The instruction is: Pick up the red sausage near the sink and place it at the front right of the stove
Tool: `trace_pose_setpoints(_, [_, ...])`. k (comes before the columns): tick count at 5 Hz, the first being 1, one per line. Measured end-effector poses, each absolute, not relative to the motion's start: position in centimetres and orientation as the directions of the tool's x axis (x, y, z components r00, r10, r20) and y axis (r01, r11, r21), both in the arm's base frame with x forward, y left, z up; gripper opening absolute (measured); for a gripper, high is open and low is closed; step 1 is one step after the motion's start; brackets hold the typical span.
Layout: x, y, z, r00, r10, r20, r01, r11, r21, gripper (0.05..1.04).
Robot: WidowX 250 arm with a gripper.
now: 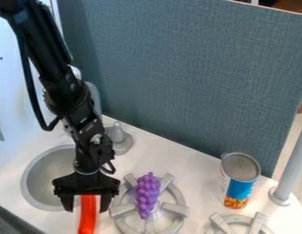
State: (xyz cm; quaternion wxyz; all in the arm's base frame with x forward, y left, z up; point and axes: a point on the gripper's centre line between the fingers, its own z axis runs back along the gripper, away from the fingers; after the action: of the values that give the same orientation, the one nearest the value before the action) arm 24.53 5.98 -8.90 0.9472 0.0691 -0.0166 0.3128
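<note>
The pincer [87,210] hangs open, fingers either side of the long orange-red object [87,223], which runs lengthwise between them.

There is one robot arm [67,87] and one gripper [87,210], with two fingers [67,203]. The toy foods come to two: one bunch of purple grapes [147,194] and one long red-orange item [87,221], whose kind cannot be told. There is one can [240,180]. The stove burners [179,224] number two, one of them cut off by the bottom edge. There is one sink [40,180], one faucet [118,136], one grey post [294,164], one counter [199,183] and one blue-grey divider panel [190,77].
</note>
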Motion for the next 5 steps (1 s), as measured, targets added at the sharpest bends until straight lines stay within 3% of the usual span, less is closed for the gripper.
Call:
trace_pose_setpoints(2, [24.6,8.1,-10.7,0.782,0.623,0.025,-0.62,0.772,0.142,0.995])
trace_pose_setpoints(3, [24.7,8.2,-11.0,0.772,0.635,0.033,-0.633,0.764,0.12,0.921])
trace_pose_setpoints(4, [24.6,7.7,-11.3,0.763,0.646,0.02,-0.644,0.759,0.095,0.662])
trace_pose_setpoints(5, [24.5,6.7,-8.8,0.767,0.639,0.063,-0.642,0.766,0.046,0.544])
